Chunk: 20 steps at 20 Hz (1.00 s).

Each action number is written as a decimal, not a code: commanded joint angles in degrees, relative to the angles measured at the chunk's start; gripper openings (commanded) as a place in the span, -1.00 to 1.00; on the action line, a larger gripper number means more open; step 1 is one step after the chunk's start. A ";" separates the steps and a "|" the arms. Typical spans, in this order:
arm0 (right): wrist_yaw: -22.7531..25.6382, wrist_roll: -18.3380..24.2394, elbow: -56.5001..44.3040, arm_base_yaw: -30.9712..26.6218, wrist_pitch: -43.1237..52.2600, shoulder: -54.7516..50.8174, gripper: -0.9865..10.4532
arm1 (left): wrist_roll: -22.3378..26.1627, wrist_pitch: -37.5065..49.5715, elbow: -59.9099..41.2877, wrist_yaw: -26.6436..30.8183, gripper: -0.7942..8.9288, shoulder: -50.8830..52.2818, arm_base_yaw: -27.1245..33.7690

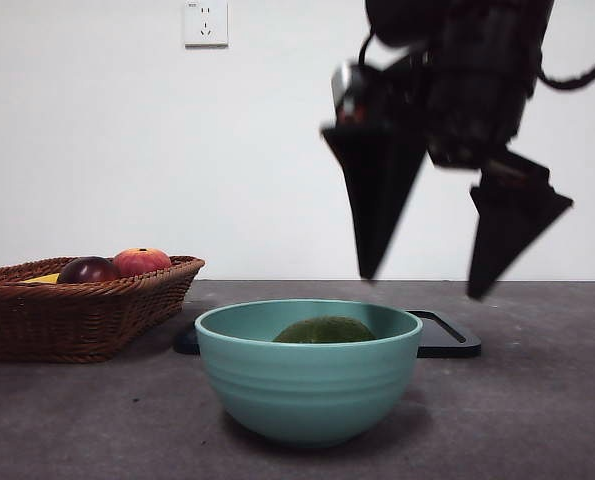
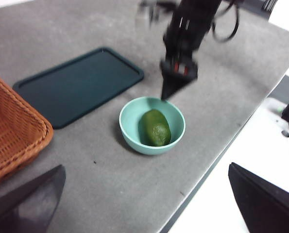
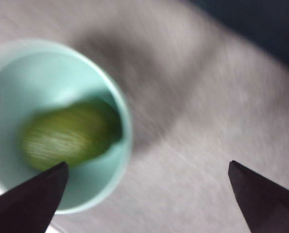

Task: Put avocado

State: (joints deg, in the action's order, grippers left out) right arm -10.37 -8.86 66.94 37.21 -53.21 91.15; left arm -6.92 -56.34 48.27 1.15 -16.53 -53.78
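Front view. Avocado (image 1: pixel 325 331): lying in the teal bowl (image 1: pixel 308 385) at centre near, only its top showing above the rim. Right claw (image 1: pixel 447 255): above and to the right of the bowl, jaws wide, empty, clear of the rim. Basket (image 1: pixel 77 310): at left, holding a maroon fruit (image 1: pixel 88 270) and a red-orange fruit (image 1: pixel 141 261). Dark tray (image 1: pixel 445 335): flat on the tabletop (image 1: pixel 537 420) behind the bowl. Judgement: the avocado is still to be grasped; the step in hand is the descent to it, best made with care so neither jaw clips the rim.

Left wrist view. Left claw (image 2: pixel 149 204): jaws wide, empty, waiting well apart from the bowl (image 2: pixel 152 125). Avocado (image 2: pixel 156 127): lengthwise across the bowl's floor, settled. The right claw (image 2: pixel 176 82) shows blurred just over the far rim. Tray (image 2: pixel 78 85) lies beyond the bowl; basket (image 2: pixel 13 131) at left edge.

Right wrist view. Picture blurred. Right claw (image 3: pixel 146 194): jaws wide, nothing between them. One jaw overlaps the bowl (image 3: pixel 61 126) in the picture; the avocado (image 3: pixel 69 138) rests inside. Judgement: keep the jaws spread until they are lowered into place; a nudged bowl could slide or tip.
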 commanded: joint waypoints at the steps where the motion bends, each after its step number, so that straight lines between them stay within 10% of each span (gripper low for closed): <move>1: 0.76 0.94 1.01 0.90 -0.44 2.80 0.19 | 0.48 0.70 0.52 0.00 0.44 1.33 -0.59; 9: 1.16 0.24 0.98 1.90 1.53 8.72 0.02 | 2.01 1.86 0.52 0.00 0.44 3.08 -0.57; 15: -3.98 -0.13 1.01 3.37 4.66 8.92 -0.81 | 1.99 1.90 0.52 0.00 0.44 3.06 -0.57; 20: -2.99 -3.80 1.09 3.58 5.29 8.92 -0.82 | 1.99 1.90 0.52 0.00 0.44 3.06 -0.57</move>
State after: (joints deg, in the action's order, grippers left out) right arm -13.76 -10.94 66.94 40.18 -48.03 99.24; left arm -5.43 -55.05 48.27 1.15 -13.56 -53.80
